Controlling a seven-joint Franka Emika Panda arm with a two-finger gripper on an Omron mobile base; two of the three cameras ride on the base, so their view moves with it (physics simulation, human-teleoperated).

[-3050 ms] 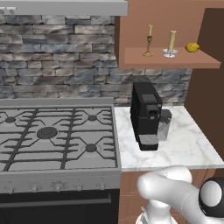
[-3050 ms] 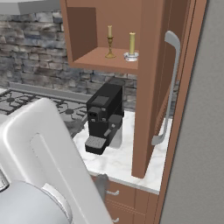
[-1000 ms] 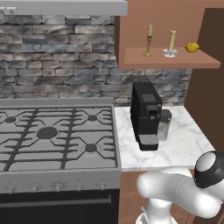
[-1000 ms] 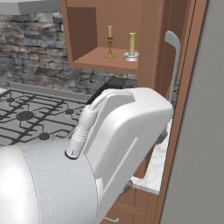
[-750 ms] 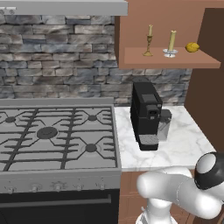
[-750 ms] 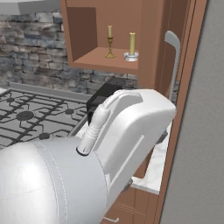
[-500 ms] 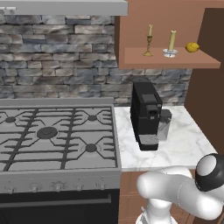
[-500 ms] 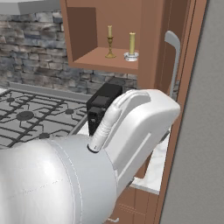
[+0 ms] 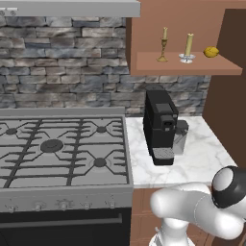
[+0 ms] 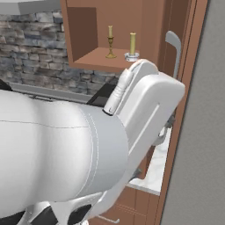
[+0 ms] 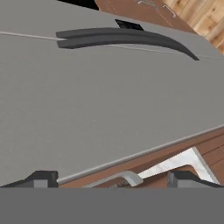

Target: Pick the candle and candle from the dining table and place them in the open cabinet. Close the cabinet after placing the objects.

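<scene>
In the hand view we see the gripper [image 11: 111, 178] at the bottom of the frame, its two dark fingertips [image 11: 42, 178] far apart from each other, so the fingers are released and hold nothing; between them a curved silver handle [image 11: 118, 177] shows, with brown wood and a piece of white marble behind it. A big grey surface takes the middle of this view. In the left base view, in the upper right of the frame, the open cabinet [image 9: 182, 65] carries on its shelf two candles: the candle on the brass candlestick [image 9: 164, 45] and, to its right, the tall candle in the silver dish [image 9: 188, 46]. One small yellow lump [image 9: 210, 51] lies further right. Below them, one black coffee machine [image 9: 162, 126] stands on the marble counter [image 9: 202, 156], beside one gas stove [image 9: 60, 149]. Compared with three seconds ago, the white arm [image 10: 88, 149] now covers most of the right base view, hiding the coffee machine there, while the candles stayed in place.
</scene>
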